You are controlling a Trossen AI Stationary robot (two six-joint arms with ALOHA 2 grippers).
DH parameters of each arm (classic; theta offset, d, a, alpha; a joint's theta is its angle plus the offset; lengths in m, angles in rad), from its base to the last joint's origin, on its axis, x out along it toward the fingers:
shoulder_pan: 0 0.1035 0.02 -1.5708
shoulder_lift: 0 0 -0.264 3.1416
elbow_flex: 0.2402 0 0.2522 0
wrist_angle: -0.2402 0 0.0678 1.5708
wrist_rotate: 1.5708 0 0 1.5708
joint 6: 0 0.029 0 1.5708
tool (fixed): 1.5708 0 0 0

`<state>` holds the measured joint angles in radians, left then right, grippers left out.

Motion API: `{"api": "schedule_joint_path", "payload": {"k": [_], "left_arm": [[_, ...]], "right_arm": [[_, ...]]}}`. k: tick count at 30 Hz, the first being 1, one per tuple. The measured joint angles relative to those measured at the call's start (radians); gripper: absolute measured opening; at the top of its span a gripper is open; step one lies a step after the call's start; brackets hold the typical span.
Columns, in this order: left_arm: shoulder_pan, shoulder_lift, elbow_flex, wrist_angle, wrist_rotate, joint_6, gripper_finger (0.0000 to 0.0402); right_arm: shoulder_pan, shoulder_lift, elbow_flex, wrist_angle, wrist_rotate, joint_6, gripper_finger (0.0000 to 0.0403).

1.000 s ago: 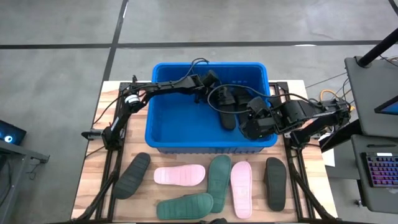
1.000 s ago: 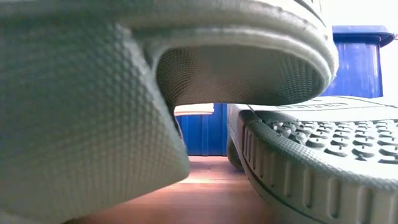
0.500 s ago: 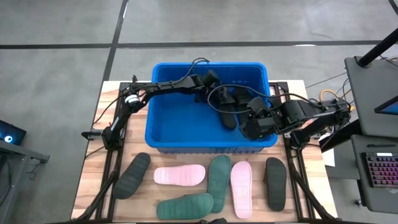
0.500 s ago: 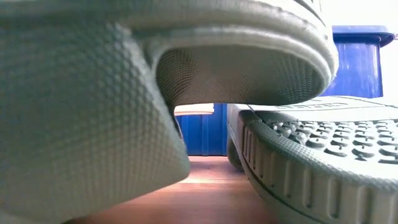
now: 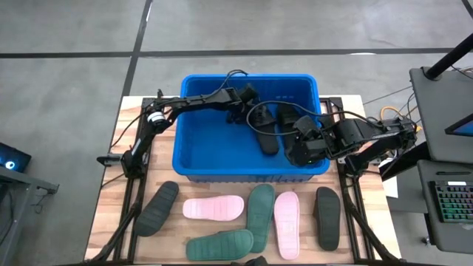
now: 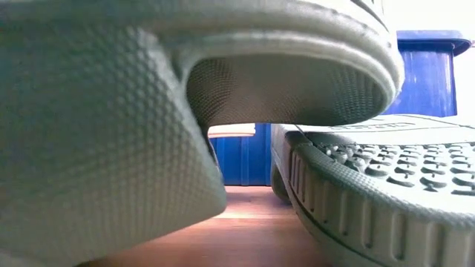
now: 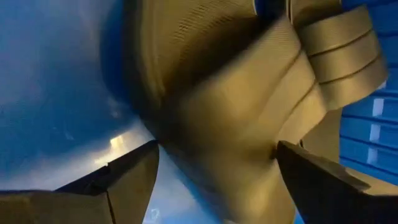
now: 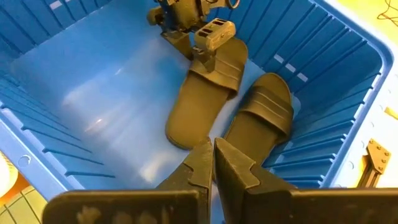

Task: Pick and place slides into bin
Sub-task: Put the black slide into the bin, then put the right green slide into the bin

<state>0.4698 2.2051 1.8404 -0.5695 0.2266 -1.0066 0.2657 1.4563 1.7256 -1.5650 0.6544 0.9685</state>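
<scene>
High view: left gripper point(image 5: 244, 102), fingers spread wide, hangs over two black rubber slides point(image 5: 267, 127) lying in the bright blue ribbed plastic bin point(image 5: 194, 159). It should rise straight, clear of the straps. Right gripper point(image 5: 297, 153), pinched shut, waits at the bin's right.

High cam: overhead, straight down, takes in whole tabletop point(image 5: 126, 177), both arms, the bin point(image 5: 194, 159) and floor around. Low cam: tabletop level, facing across, nearly blocked by a dark green slide point(image 6: 96, 141) pressed close to the lens; bin only a sliver behind. Left wrist cam: inside the bin, v. close on a black slide point(image 7: 230, 106). Right wrist cam: above the bin, looking down in. High + right wrist views share bin interior w/ both black slides.
</scene>
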Motion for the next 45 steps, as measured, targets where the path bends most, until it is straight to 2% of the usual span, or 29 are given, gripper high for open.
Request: {"api": "schedule_joint_path", "payload": {"k": [12, 20, 45], "left_arm": [[0.001, -0.015, 0.0, 0.034, -0.126, 0.014, 0.0306], [0.0, -0.017, 0.0, -0.012, -0.132, 0.038, 0.0306], [-0.014, -0.014, -0.01, 0.17, -0.106, 0.018, 0.0306]], "right_arm": [[0.0, 0.0, 0.0, 0.003, 0.0, -0.003, 0.0008], [0.001, 0.0, 0.0, 0.006, -0.008, -0.004, 0.0008], [0.012, 0.0, 0.0, 0.03, -0.025, -0.008, 0.0008]]}}
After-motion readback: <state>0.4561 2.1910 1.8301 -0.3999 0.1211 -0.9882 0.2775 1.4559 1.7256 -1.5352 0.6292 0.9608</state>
